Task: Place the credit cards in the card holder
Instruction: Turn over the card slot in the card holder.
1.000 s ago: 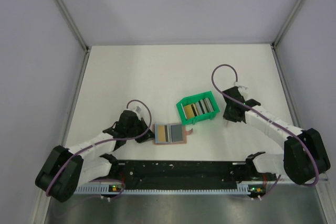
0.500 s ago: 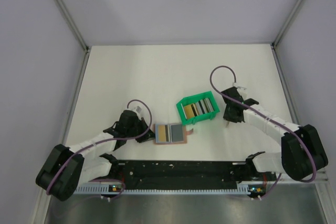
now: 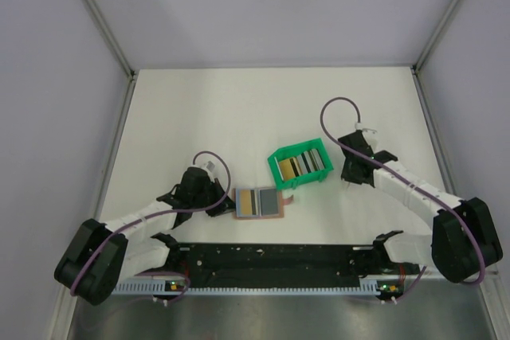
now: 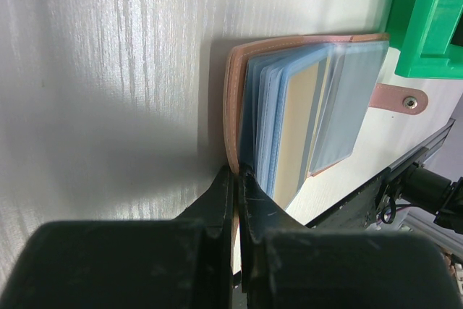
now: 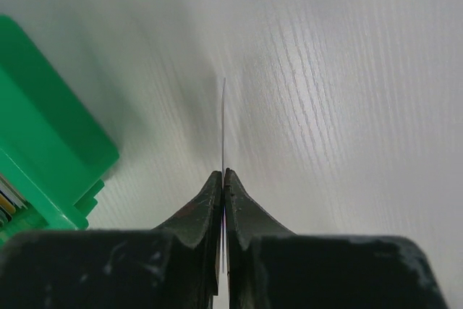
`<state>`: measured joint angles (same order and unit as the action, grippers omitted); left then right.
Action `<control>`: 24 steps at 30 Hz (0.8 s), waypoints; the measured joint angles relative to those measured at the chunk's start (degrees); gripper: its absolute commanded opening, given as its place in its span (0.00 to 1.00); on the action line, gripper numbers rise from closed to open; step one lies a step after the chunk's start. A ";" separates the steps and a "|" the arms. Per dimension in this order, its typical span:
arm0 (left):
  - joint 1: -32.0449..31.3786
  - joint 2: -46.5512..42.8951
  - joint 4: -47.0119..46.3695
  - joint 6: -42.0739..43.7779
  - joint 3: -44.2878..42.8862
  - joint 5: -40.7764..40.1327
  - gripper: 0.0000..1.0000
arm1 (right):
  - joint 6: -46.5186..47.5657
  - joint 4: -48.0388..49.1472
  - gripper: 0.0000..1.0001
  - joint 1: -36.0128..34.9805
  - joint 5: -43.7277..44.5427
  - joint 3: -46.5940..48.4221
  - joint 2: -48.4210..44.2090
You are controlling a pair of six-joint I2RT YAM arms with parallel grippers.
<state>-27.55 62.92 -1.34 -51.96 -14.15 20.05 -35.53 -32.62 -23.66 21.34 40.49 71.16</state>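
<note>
White tabletop between pale grey walls sets the scene as two robot arms work at filing credit cards into a wallet. At left, the left gripper has its fingers pressed together on the leather edge of the card holder, which lies open and flat near the front of the table, its clear sleeves fanned upward. At right, the right gripper pinches a single credit card, seen edge-on as a thin line, so its colour cannot be told. It hovers over bare table just beside the green tray, where the remaining credit cards stand in a row. The work appears to be mid-transfer: one card drawn and in hand, the wallet braced to receive it. The next move would call for carrying the card across, past the tray, and lining its edge up with a sleeve while the left arm keeps the holder steady. Against the frame a second earlier, only the right arm has shifted slightly; holder, tray and left arm sit as before.
</note>
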 measured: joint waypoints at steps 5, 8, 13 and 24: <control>0.00 0.13 -0.13 -0.02 -0.02 0.07 0.00 | 0.87 0.33 0.00 0.17 -2.47 0.00 0.15; 0.00 0.13 -0.15 -0.02 -0.02 0.09 0.00 | 0.87 0.59 0.00 0.20 -4.52 -0.11 0.31; 0.00 0.24 -0.31 -0.02 -0.02 0.11 0.00 | 1.27 1.60 0.04 0.20 -6.32 -1.51 0.33; 0.00 0.72 -0.85 -0.02 -0.04 0.35 0.00 | 2.43 2.38 0.13 0.20 -6.88 -1.62 1.81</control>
<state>-27.55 63.64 -2.20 -51.99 -14.20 20.40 -33.10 -30.24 -23.46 14.46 38.87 72.97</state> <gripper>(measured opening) 0.016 0.118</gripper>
